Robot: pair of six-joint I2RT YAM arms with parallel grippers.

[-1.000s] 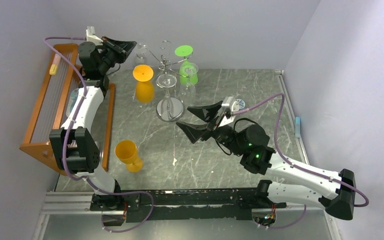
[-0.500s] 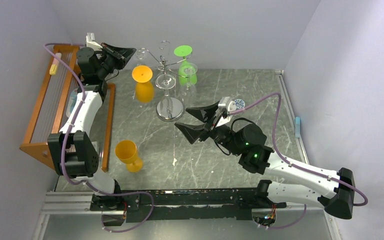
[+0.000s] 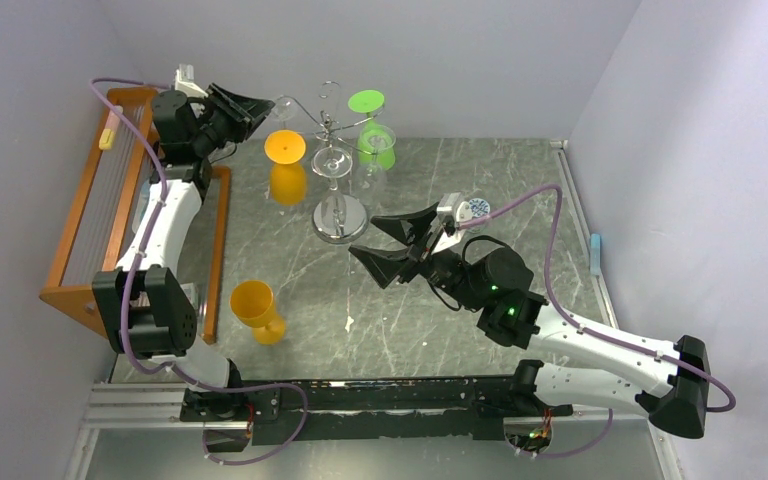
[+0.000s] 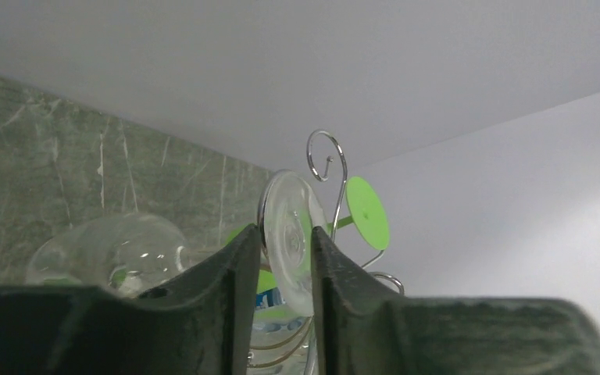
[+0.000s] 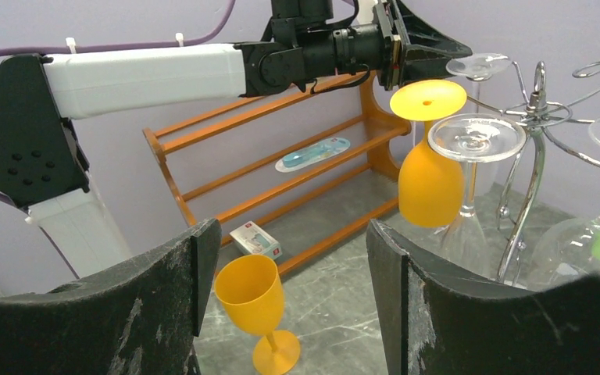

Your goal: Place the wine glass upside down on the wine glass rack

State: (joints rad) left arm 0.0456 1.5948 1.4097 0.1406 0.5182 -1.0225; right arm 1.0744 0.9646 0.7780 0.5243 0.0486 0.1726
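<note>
The wine glass rack [image 3: 332, 128] is a chrome wire stand at the back of the table, on a round disc base [image 3: 341, 220]. A clear wine glass [image 3: 282, 103] hangs upside down from its far-left arm. My left gripper [image 3: 258, 101] is up at that glass. In the left wrist view the glass's foot [image 4: 289, 201] stands between the fingers of this gripper [image 4: 284, 232], which are slightly open, with a gap on the left side. The bowl [image 4: 117, 254] hangs below. My right gripper [image 3: 365, 234] hovers open and empty over mid-table.
An orange glass [image 3: 287, 160], a clear glass [image 3: 332, 165] and a green glass [image 3: 372, 130] also hang on the rack. A yellow glass [image 5: 251, 293] stands upright on the table at the near left. The orange wooden rack [image 3: 90, 220] runs along the left wall.
The left jaws have parted a little around the clear glass's foot. The glass stays hanging on the rack arm. The right arm has not moved.
</note>
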